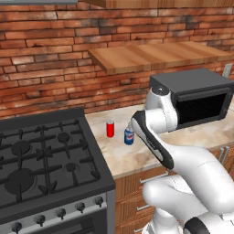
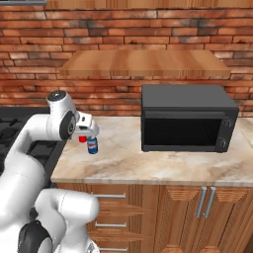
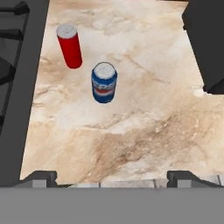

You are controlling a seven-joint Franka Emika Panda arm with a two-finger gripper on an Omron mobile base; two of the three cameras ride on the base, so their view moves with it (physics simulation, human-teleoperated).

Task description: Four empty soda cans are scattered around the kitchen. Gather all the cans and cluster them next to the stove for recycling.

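The gripper (image 3: 112, 178) hangs above the marble counter (image 3: 131, 131) with its jaws spread fully apart and nothing between them. Ahead of the jaws and slightly left of their centreline, a blue soda can (image 3: 104, 82) stands upright on the counter, apart from both fingertips. Just beyond it and further left stands a red soda can (image 3: 70, 46), upright, near the blue one but not touching. The stove (image 3: 17, 87) lies left of the jaws. The microwave (image 3: 205, 39) sits ahead to the right.
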